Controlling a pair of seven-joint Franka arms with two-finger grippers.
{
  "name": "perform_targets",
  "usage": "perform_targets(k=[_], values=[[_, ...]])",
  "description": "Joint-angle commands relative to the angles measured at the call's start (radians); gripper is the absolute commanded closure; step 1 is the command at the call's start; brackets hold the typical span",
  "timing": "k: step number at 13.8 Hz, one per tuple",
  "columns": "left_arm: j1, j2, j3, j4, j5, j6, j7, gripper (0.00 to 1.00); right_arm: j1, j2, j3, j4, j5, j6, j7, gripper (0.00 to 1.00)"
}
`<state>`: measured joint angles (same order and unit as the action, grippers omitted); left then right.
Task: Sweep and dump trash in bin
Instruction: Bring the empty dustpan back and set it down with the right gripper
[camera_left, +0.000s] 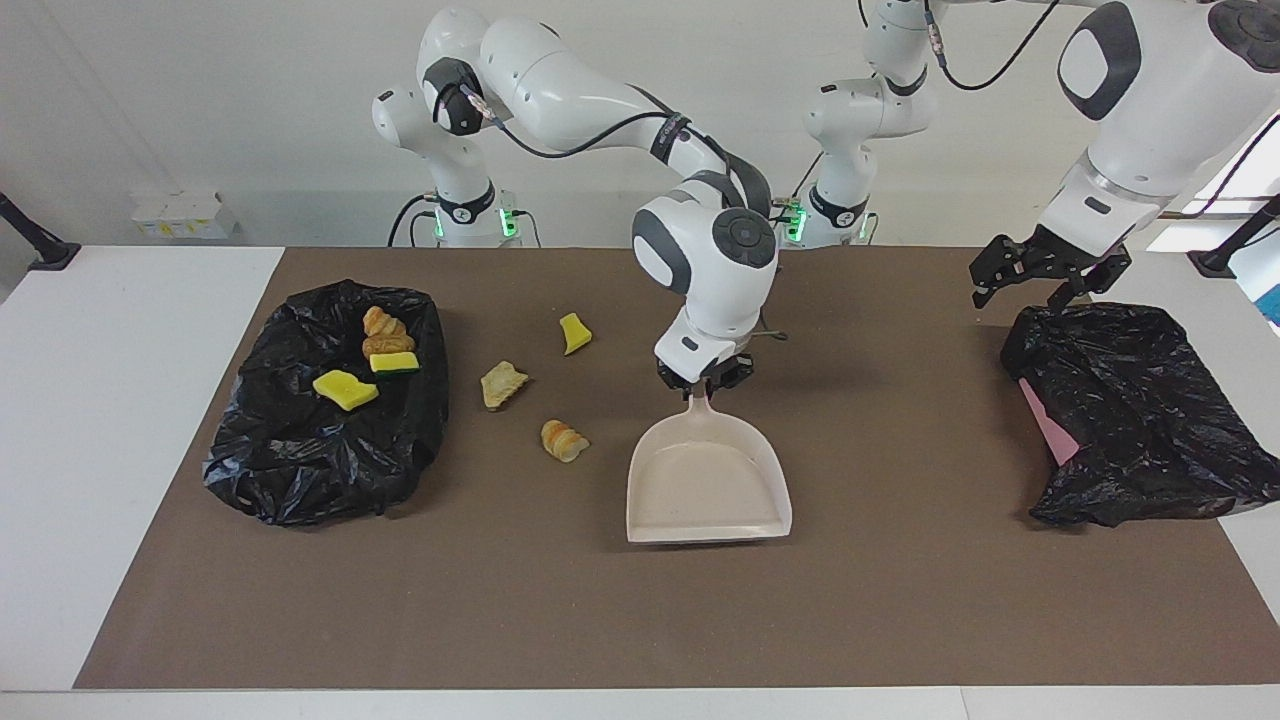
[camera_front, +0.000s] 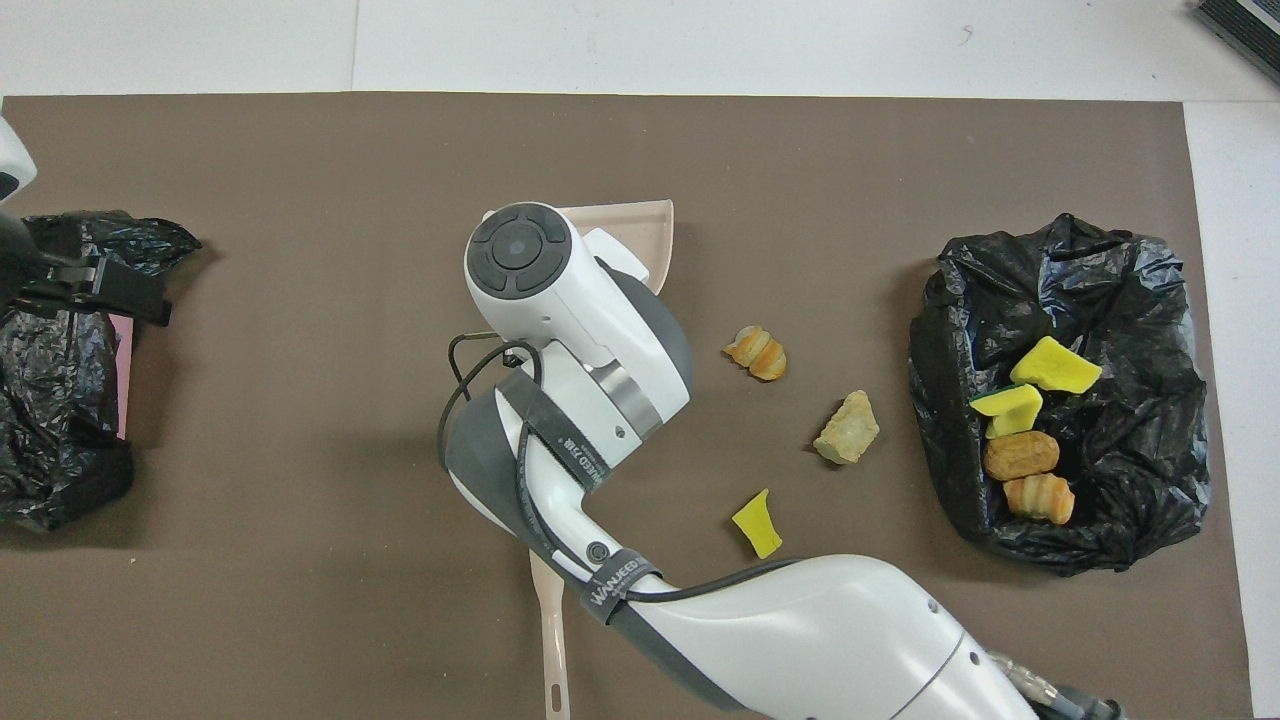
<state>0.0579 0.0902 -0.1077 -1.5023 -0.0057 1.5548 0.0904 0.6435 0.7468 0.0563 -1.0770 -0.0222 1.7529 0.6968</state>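
My right gripper (camera_left: 704, 384) is clamped on the handle of the beige dustpan (camera_left: 708, 486), which is held above the brown mat (camera_left: 640, 620) near the middle of the table, its open mouth facing away from me. The pan itself looks empty. My left gripper (camera_left: 1040, 270) hangs with its fingers spread wide and nothing in them, over the edge of a second black bag (camera_left: 1130, 410) at my left arm's end; that arm waits.

Four scraps already lie in the black bin bag (camera_left: 320, 430) at my right arm's end: two yellow sponge pieces (camera_left: 345, 388) and two brown pastry pieces (camera_left: 382, 330). Three scraps are loose on the mat between that bag and the pan: a yellow sponge wedge (camera_left: 574, 333), a tan bread chunk (camera_left: 503, 383), and a small croissant (camera_left: 564, 439), the one closest to the pan.

So I judge the job a little past half done, with me setting the pan for another load. The brush (camera_front: 548, 640) lies mostly hidden under my right arm. Next I need it in my free gripper, then the loose pieces pushed into the pan's mouth.
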Motion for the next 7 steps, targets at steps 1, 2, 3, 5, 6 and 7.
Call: perform_targets(k=[1, 2, 3, 5, 6, 7], values=[[-0.009, -0.033, 0.006, -0.047, 0.012, 0.027, 0.012, 0.0, 0.011, 0.039, 0.0, 0.042, 0.036, 0.033, 0.041, 1.0], [-0.009, -0.033, 0.006, -0.047, 0.012, 0.027, 0.012, 0.0, 0.016, 0.04, 0.008, 0.042, 0.036, 0.052, 0.053, 1.0], [-0.009, -0.033, 0.006, -0.047, 0.012, 0.027, 0.012, 0.0, 0.016, 0.042, 0.026, 0.039, 0.044, 0.071, 0.071, 1.0], [-0.009, -0.033, 0.006, -0.052, 0.012, 0.027, 0.012, 0.0, 0.016, 0.057, 0.023, 0.031, 0.062, 0.076, 0.075, 1.0], [-0.009, -0.033, 0.006, -0.052, 0.01, 0.025, 0.014, 0.0, 0.021, 0.065, 0.025, 0.029, 0.062, 0.079, 0.073, 1.0], [-0.009, -0.033, 0.006, -0.052, 0.01, 0.025, 0.012, 0.0, 0.016, 0.062, 0.028, 0.02, 0.064, 0.079, 0.066, 1.0]])
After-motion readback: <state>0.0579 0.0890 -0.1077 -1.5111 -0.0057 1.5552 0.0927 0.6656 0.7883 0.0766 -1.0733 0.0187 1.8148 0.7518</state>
